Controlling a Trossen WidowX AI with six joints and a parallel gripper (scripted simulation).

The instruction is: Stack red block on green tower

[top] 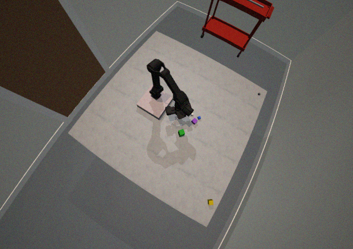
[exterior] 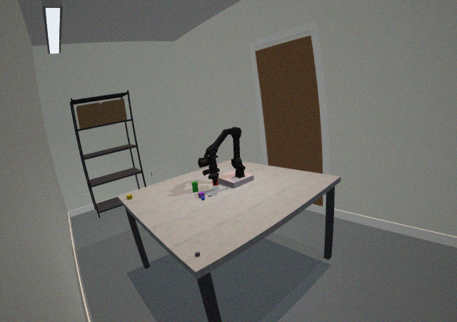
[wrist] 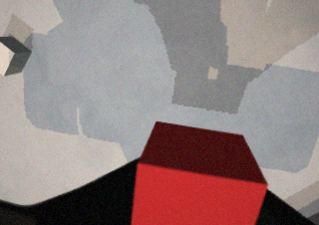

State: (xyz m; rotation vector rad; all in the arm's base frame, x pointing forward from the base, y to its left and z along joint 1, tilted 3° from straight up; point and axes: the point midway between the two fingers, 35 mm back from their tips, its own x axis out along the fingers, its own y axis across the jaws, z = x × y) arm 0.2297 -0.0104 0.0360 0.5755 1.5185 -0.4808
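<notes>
While no writing shows anywhere, the hand [exterior: 214, 180] is clamped on the red block [wrist: 199, 182].

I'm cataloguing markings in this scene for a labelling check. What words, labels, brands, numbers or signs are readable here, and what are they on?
None: no readable text appears in any view.
The red block, held in the shut gripper, has plain faces.
The green tower and the purple block, blue block and yellow block are unmarked.
Items on the red cart are too small to show any lettering.
</notes>
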